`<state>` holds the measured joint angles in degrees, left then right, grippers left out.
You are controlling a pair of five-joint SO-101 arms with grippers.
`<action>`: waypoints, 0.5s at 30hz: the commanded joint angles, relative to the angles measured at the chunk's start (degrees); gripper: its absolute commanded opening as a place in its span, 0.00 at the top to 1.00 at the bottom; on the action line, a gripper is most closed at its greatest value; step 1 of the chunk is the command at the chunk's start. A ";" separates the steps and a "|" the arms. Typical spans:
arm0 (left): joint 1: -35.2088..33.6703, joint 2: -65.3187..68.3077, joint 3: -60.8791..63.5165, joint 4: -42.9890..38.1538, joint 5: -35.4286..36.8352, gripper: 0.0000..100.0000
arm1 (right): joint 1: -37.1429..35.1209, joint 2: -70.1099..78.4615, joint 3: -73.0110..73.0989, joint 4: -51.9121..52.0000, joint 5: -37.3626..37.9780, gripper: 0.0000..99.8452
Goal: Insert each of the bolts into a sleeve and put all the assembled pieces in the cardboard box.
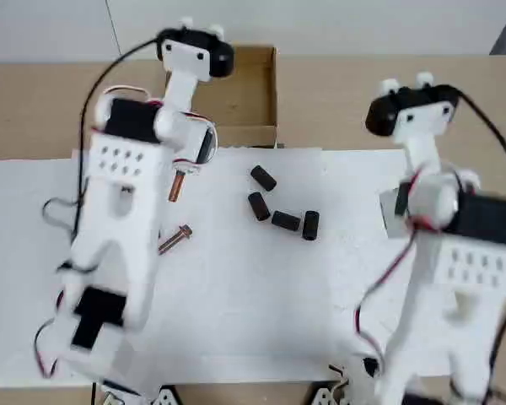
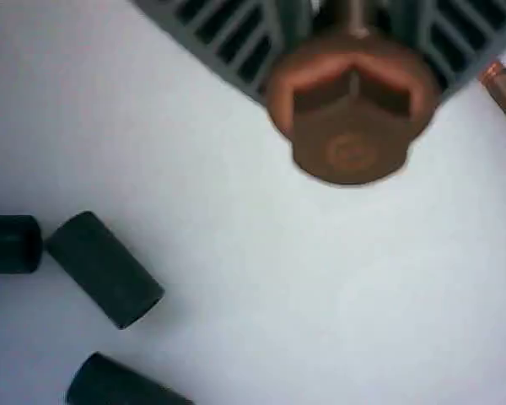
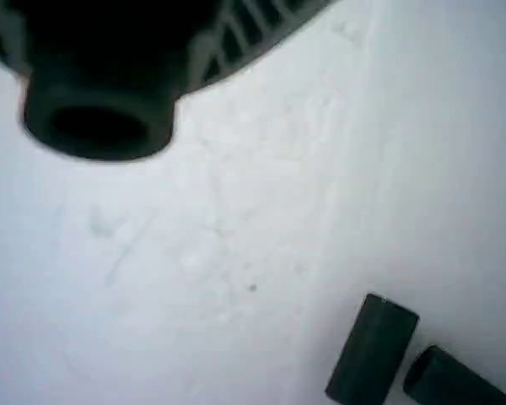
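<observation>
Looking down from above, the left gripper [image 1: 187, 164] clamps a copper bolt [image 1: 177, 186] beside the cardboard box [image 1: 246, 93], which its arm partly hides. Spare bolts and four loose sleeves [image 1: 286, 220] lie on the white mat [image 1: 261, 295]. From the left wrist, the copper bolt's head hides its shank. From the right wrist, the right gripper [image 3: 110, 51] pinches a dark sleeve [image 3: 97, 126], seen end-on.

Dull coppery metal bolt [image 2: 350, 126], matt black sleeve [image 2: 105, 268] — smooth white paper sheet [image 1: 236, 278], plain brown cardboard box [image 1: 244, 93]

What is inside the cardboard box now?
The visible floor of the cardboard box is bare, with nothing lying on it. The left arm covers part of it, so that part cannot be checked.
</observation>
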<state>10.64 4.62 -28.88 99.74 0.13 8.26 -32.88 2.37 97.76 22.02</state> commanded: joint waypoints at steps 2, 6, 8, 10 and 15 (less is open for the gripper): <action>2.99 -14.42 5.76 0.44 0.35 1.00 | -0.31 -11.30 6.15 -0.66 -1.23 1.00; 4.48 -24.79 15.25 -2.20 2.29 1.00 | -0.31 -20.62 14.59 -7.25 -6.77 1.00; 4.40 -30.86 19.82 -5.01 6.15 1.00 | -0.57 -25.80 18.99 -11.74 -11.60 1.00; 4.04 -36.75 25.89 -8.88 8.35 1.00 | -2.51 -30.73 23.74 -16.04 -16.00 1.00; 3.87 -50.73 44.09 -19.96 13.54 1.00 | -11.30 -40.66 37.45 -25.19 -20.57 1.00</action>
<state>14.77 -37.49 6.73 86.73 10.77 1.14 -68.57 34.20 78.24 4.26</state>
